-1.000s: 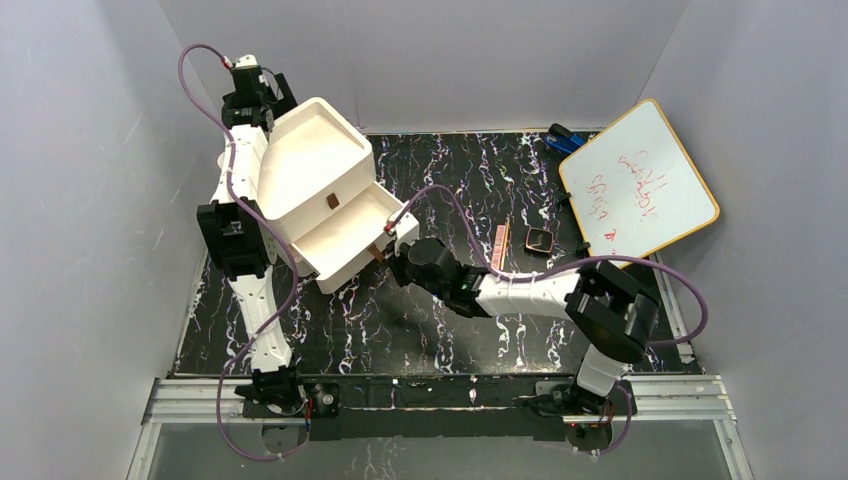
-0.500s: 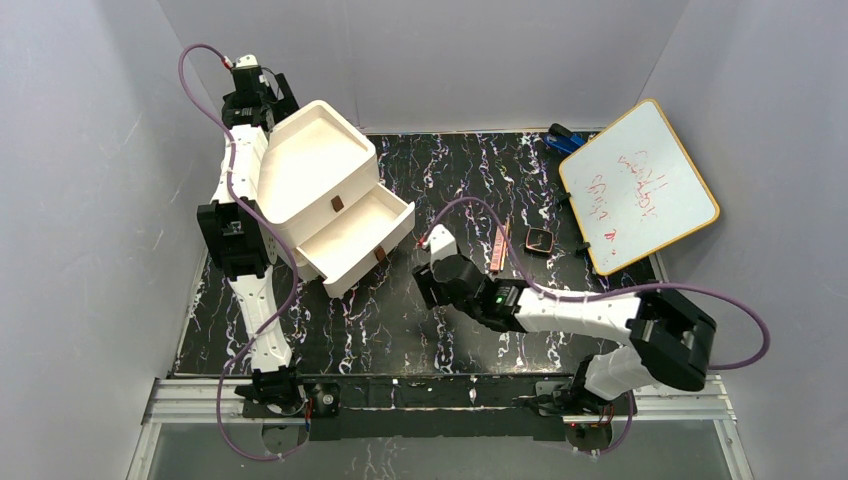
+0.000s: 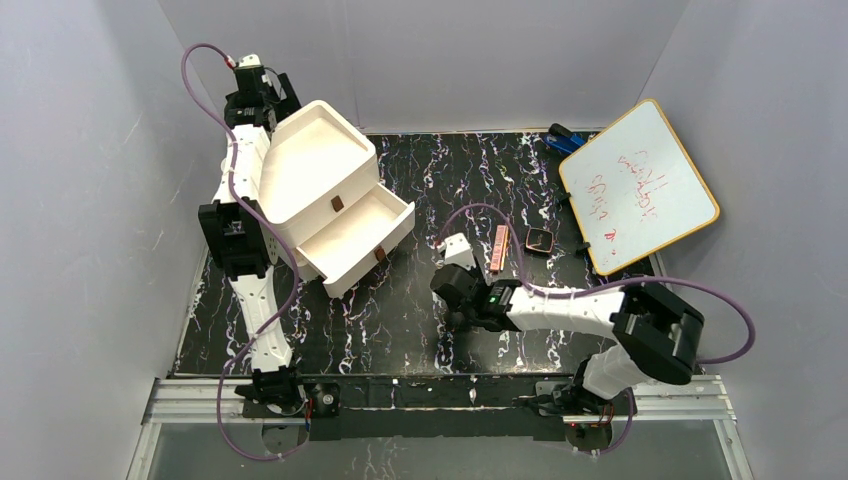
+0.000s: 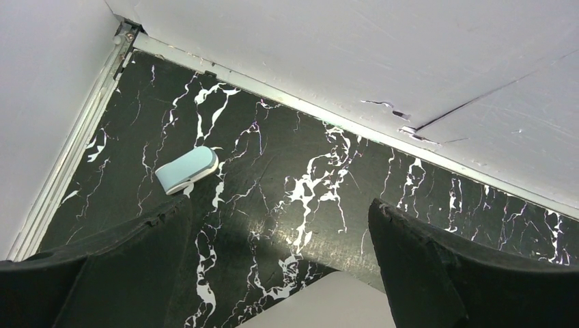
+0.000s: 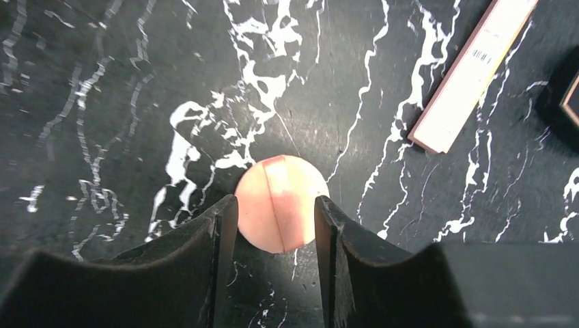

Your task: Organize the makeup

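A round copper-pink disc [image 5: 283, 184] lies flat on the black marbled table. My right gripper [image 5: 276, 201] hangs just above it, open, one finger over each edge of the disc. In the top view the right gripper [image 3: 455, 300] hides the disc. A slim pink-brown stick [image 5: 471, 72] [image 3: 499, 247] lies to the right, and beside it a small dark square compact [image 3: 539, 241] [image 5: 563, 102]. My left gripper [image 4: 278, 205] [image 3: 258, 85] stands wide open and empty behind the drawer box, at the back left corner.
The white drawer box [image 3: 310, 170] stands at the left with its lower drawer [image 3: 355, 235] pulled out. A whiteboard [image 3: 640, 185] with red writing leans at the right, a blue object [image 3: 560, 138] behind it. A small light-blue object [image 4: 186, 169] lies near the back wall.
My right gripper has left the drawer's handle, opened, and moved right and toward the front until it hangs over the disc. The left arm has barely moved.
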Tool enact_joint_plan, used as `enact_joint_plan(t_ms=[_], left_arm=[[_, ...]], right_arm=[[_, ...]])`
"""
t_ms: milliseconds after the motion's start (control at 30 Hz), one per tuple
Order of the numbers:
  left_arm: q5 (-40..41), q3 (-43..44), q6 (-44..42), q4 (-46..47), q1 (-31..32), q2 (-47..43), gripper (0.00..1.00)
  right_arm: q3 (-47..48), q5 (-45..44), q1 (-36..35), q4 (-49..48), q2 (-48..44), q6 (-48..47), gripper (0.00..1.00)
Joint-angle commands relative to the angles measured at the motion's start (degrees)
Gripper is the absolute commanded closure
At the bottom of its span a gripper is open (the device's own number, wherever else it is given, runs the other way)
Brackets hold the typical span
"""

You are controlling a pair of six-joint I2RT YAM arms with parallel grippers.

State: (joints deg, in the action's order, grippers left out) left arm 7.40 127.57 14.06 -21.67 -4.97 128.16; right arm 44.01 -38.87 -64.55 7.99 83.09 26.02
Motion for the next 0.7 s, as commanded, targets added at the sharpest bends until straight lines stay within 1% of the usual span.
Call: enact_joint_plan(t_ms=[0, 100, 200, 333, 400, 533, 567, 667], left_arm=[[-0.25, 0.51, -0.68, -0.87, 0.4, -2.2, 0.02], [-0.28, 0.49, -0.71, -0.85, 0.4, -2.33, 0.02], [-0.2, 0.4, -0.71, -0.83, 0.4, -2.29, 0.02], [-0.36, 0.49, -0.71, -0.83, 0.48, -2.21, 0.02], [-0.37, 0.49, -0.71, -0.88, 0.5, -2.13, 0.02], [-0.37, 0.49, -0.78, -0.87, 0.49, -2.12, 0.02], [-0.29, 0.52, -0.79, -0.83, 0.49, -2.12, 0.02], [-0.27, 0.49, -0.87, -0.84, 0.49, -2.2, 0.02]], right_arm=[[0.01, -0.12, 1.38, 1.7, 2.64, 3.54, 0.47], [-1.17, 1.58, 2.75, 0.39, 3.54, 3.6, 0.48], [-2.34, 3.14, 3.96, -0.93, 3.53, 3.6, 0.57], [-2.66, 4.84, 5.32, -1.65, 3.96, 2.98, 0.61], [-2.46, 5.66, 5.61, -1.88, 4.54, 2.5, 0.7], [-1.48, 6.43, 5.75, -1.83, 6.05, 1.87, 0.95], [-1.23, 6.37, 5.76, -1.64, 6.29, 1.8, 0.99], [-0.22, 6.19, 5.8, -1.11, 6.13, 1.19, 0.99]])
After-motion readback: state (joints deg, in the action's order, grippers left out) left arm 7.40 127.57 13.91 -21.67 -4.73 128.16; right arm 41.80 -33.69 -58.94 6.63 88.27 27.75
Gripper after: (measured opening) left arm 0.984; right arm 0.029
